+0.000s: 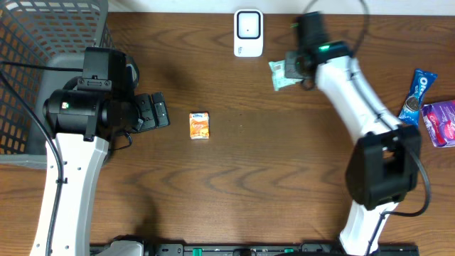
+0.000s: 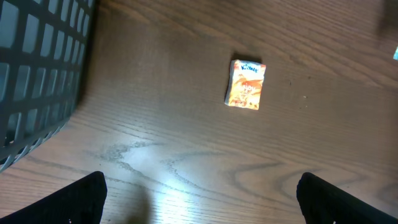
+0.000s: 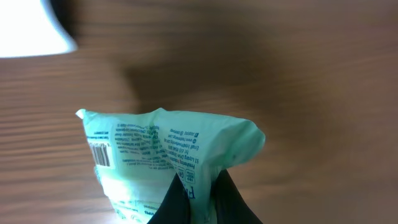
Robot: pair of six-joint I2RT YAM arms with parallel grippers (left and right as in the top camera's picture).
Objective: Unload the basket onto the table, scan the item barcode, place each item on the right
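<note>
While the outstretched right gripper (image 3: 199, 185) pinches the green packet (image 3: 163, 149) near the scanner (image 1: 248, 32), the left gripper (image 2: 202, 200) hangs spread wide.

A dark brown wooden table (image 1: 270, 192) carries 4 stray things. From overhead, a grey mesh basket (image 1: 43, 43) fills the corner at 10 o'clock. A small orange packet (image 1: 199, 126) lies flat and alone, slightly toward 9 o'clock from the centre, its white-banded end pointing to 12, well apart from the basket. Out at 3 o'clock a blue Oreo pack (image 1: 416, 92) lies slanted. A purple packet (image 1: 441, 122) lies at its 4 o'clock, just beside it; contact cannot be told.
</note>
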